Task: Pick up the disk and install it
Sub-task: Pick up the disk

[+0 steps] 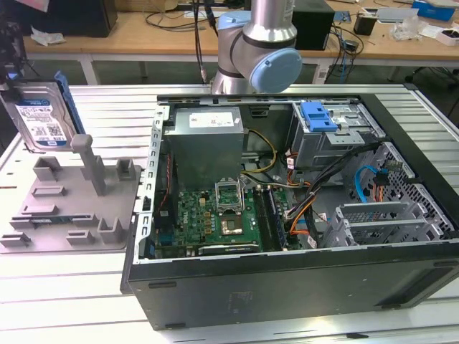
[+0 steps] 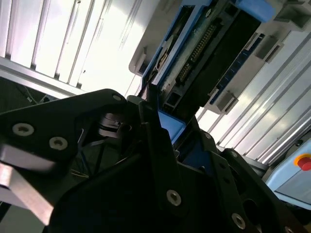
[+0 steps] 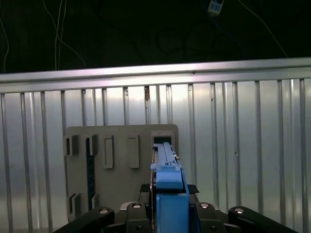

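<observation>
Pick-up step: the gripper (image 3: 168, 191) fingers (image 3: 144, 188) pinch the disk (image 1: 41, 118) between them, clear of the grey fixture (image 1: 79, 208) beyond the fingertips. Installation likely requires level transfer to the drive cage (image 1: 337, 136).

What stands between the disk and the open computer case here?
In the exterior view, the grey fixture's tall post stands between the disk and the computer case; the rest is bare ribbed table.

Exterior view overlooks case (image 1: 287, 287) from above; both wrist views hug disk (image 2: 204, 43) (image 3: 167, 194)
</observation>
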`<state>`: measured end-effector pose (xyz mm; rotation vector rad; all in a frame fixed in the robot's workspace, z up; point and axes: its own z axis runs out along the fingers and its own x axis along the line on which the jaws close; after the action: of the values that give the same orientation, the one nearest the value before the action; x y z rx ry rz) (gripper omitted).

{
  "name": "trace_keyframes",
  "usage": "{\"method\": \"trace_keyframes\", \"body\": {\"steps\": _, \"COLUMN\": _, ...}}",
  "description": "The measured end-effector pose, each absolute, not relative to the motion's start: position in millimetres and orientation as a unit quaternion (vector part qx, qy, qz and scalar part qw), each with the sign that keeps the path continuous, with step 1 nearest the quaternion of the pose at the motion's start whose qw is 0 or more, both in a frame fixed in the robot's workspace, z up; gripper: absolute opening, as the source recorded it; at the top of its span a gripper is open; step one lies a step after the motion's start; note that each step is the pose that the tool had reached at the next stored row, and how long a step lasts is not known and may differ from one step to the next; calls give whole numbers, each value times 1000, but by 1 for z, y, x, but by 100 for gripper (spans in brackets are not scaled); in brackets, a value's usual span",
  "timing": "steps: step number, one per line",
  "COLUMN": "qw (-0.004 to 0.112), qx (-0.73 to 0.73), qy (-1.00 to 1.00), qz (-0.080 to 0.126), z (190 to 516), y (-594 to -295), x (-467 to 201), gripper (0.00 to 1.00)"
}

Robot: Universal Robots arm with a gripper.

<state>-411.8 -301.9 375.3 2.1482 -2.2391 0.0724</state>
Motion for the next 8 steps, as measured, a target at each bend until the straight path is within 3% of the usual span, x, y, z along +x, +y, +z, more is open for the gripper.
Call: {"method": "trace_keyframes", "body": {"steps": 8, "qw": 19, "qx": 692, "qy": -721, "qz": 23, "z": 402, "y": -302, "x": -411, "gripper": 37}}
